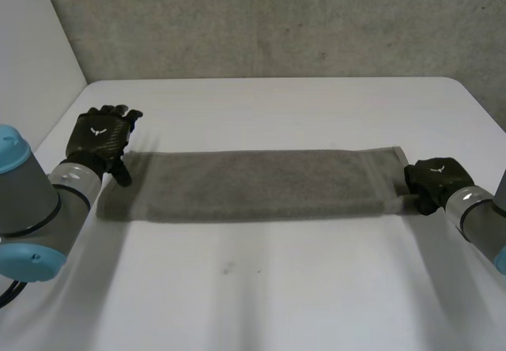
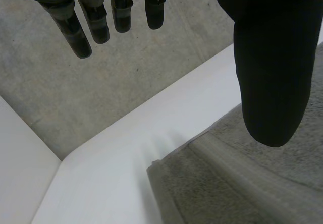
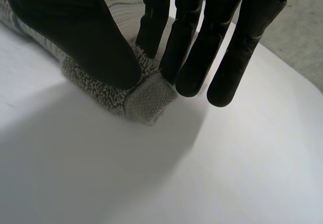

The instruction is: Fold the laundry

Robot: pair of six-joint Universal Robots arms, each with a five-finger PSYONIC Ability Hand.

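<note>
A grey towel [image 1: 261, 181] lies as a long narrow strip across the white table [image 1: 261, 288], from left to right. My left hand [image 1: 99, 137] hovers over the towel's left end, open, with straight fingers [image 2: 91, 17] and the thumb [image 2: 267, 57] spread apart; the towel's left far corner [image 2: 202, 183] lies below it, untouched. My right hand [image 1: 433, 179] is at the towel's right end. There its thumb [image 3: 91, 37] and a finger pinch the near right corner of the towel [image 3: 149, 98], which rests on the table.
A grey concrete wall [image 1: 277, 19] stands behind the table's far edge. A white wall [image 1: 32, 58] runs along the left side. Bare tabletop stretches in front of the towel.
</note>
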